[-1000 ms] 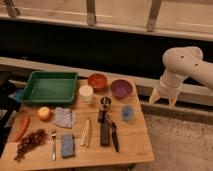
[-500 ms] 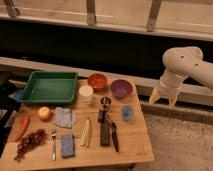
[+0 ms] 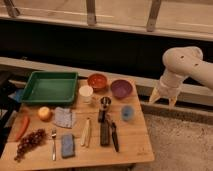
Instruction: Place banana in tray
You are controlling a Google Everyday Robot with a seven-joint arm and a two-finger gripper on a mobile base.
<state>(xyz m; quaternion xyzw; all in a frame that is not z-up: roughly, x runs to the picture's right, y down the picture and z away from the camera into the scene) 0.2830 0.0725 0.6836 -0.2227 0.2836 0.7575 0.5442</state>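
Hanging beside the table [image 3: 136, 146], pincer [image 3: 163, 99] spread, empty; banana [image 3: 86, 132] untouched.

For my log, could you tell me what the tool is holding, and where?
Nothing: the tool hangs beside the table; the banana lies on it.

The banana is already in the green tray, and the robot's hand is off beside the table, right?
No. The camera view shows the banana lying on the table, outside the tray, not in it. The gripper does hang off beside the table.
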